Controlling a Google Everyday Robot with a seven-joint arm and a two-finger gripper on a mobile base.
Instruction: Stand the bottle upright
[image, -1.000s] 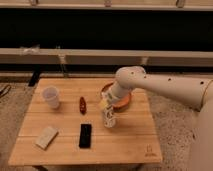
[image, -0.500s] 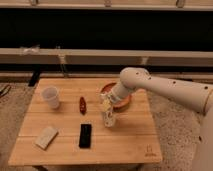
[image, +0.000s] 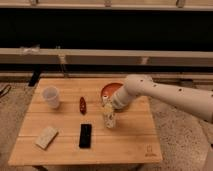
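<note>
The bottle (image: 110, 118) is small, whitish-clear with a pale label, and stands roughly upright on the wooden table (image: 130, 142), just right of centre. My gripper (image: 108, 105) is shut and tilted at its top, at the end of the white arm (image: 165, 95) that reaches in from the right. The bottle's cap is hidden behind the gripper.
An orange-red bowl (image: 111, 91) sits behind the gripper. A translucent white cup (image: 50, 96) stands at the left, a small dark red oblong object (image: 82, 104) between them. A black phone-like slab (image: 85, 135) and a pale flat block (image: 46, 137) lie near the front edge.
The arm and gripper have shifted slightly right and toward the front with the bottle beneath them; the bottle looks more upright now. The other objects have not moved.
</note>
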